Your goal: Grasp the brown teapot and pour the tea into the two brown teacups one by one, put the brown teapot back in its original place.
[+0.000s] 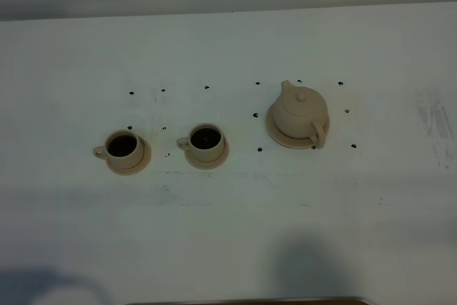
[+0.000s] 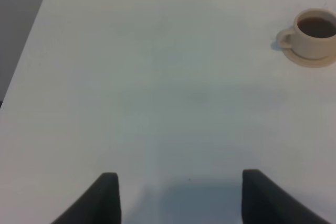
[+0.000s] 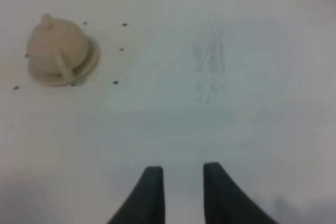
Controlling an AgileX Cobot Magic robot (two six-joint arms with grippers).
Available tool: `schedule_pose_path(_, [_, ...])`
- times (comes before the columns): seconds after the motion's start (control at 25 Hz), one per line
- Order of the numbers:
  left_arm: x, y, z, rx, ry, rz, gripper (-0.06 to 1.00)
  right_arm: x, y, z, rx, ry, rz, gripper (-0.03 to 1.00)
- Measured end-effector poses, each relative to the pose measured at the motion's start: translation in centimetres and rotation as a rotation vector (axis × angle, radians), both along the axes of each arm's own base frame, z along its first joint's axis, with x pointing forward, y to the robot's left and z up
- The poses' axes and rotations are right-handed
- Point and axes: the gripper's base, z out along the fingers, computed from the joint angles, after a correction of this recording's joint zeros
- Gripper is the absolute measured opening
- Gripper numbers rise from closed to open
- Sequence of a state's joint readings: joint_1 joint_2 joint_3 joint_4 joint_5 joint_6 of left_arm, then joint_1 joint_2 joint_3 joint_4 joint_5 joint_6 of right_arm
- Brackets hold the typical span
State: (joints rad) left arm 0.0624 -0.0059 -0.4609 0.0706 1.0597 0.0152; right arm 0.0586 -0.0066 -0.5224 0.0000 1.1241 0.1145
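teapot [image 1: 300, 111] on saucer [image 1: 280, 136], two teacups [image 1: 123, 146] [image 1: 206, 140] left

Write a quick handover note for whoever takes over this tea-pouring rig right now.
Left gripper: open, empty, over bare white table.
Right gripper: fingers close together with a gap between them, holding nothing, well clear of the pot.
Pale tan round ceramic teapot: upright with lid on, on its wide round saucer.
Two small tan ceramic teacups, left and right: each on its own saucer, both showing dark tea.
Done: both cups appear filled, teapot returned.
Left: apparently nothing but parking the arms.
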Motion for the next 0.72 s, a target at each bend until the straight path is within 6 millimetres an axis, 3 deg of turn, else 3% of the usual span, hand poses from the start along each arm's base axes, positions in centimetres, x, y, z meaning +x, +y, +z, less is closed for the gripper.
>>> schedule_pose_path(0.72, [0.00, 0.00, 0.00, 0.000, 0.000, 0.000, 0.49, -0.01, 0.03, 0.00, -0.082, -0.004, 0.018, 0.20])
